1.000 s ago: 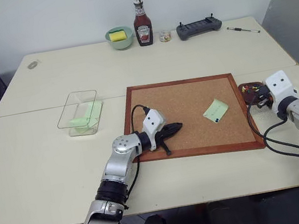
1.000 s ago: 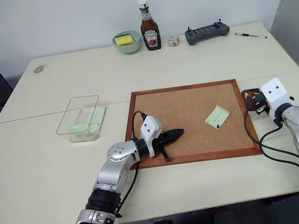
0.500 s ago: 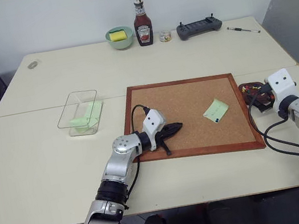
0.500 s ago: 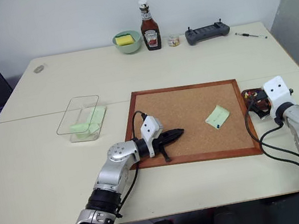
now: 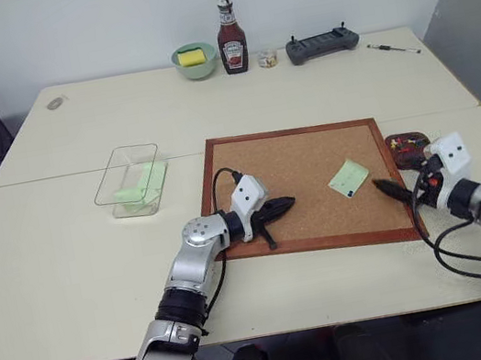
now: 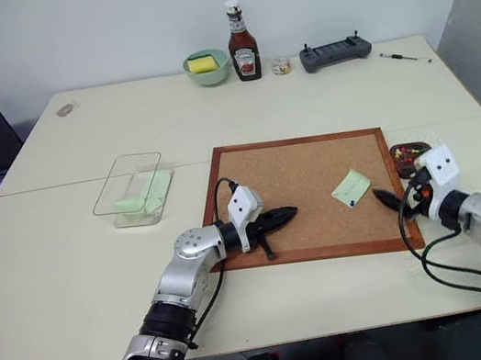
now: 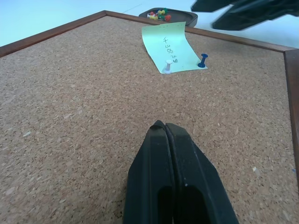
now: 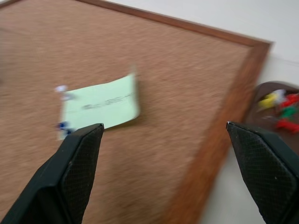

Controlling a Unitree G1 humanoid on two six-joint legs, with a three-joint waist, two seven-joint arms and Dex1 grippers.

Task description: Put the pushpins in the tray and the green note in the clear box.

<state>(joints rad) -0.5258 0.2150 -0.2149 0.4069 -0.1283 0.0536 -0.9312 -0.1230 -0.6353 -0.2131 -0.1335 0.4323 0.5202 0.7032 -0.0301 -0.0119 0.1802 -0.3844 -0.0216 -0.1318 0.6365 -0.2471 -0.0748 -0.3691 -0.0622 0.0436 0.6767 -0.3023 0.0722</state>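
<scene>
Pushpins [image 7: 158, 14] sit heaped in the tray [image 5: 405, 143] on the tabletop [image 5: 235, 97] at the corkboard's [image 5: 295, 170] right edge. The green note [image 5: 348, 177] lies on the cork, a white pin [image 7: 167, 67] and a blue pin [image 7: 202, 61] through its near end. A second ago the right gripper [image 5: 399, 190] was over the tray; now it has swung back over the board's right frame, fingers [image 8: 74, 168] spread wide, pointing at the note. The left gripper [image 5: 275, 206] has not moved, fingers pressed together, empty. Green paper lies in the clear box [image 5: 131, 180].
</scene>
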